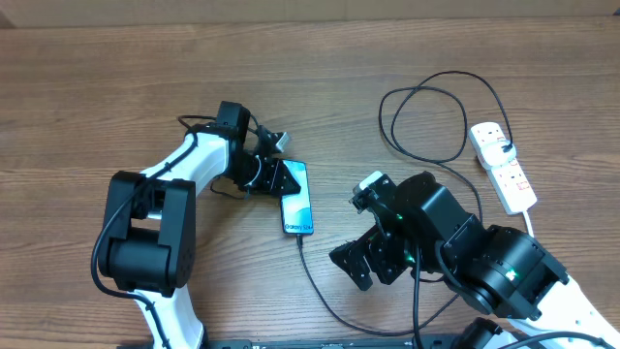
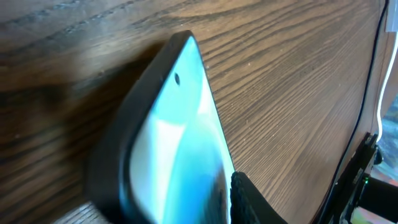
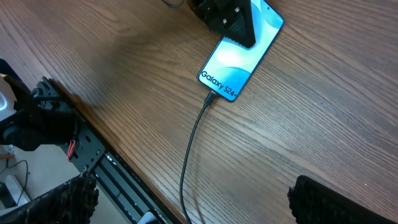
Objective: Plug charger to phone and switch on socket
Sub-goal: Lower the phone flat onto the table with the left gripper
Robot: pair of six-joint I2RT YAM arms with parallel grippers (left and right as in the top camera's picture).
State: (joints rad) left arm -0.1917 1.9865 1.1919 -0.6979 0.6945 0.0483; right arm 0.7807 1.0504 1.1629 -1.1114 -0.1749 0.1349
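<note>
The phone (image 1: pixel 298 206) lies on the wooden table with its turquoise "Galaxy S24" screen up. It also shows in the right wrist view (image 3: pixel 239 59) and fills the left wrist view (image 2: pixel 180 143). My left gripper (image 1: pixel 274 177) is slightly open at the phone's far end. The black charger cable (image 1: pixel 426 92) is plugged into the phone's near end (image 3: pixel 210 98). It loops across the table to a black plug (image 1: pixel 506 150) in the white socket strip (image 1: pixel 511 184). My right gripper (image 1: pixel 366 260) is open and empty, above the cable (image 3: pixel 189 155), right of the phone.
The strip's white cord (image 1: pixel 531 221) runs off behind my right arm. The table's front edge with a black rail (image 3: pixel 106 162) lies just below my right gripper. The left arm's base (image 1: pixel 145 242) stands at the front left.
</note>
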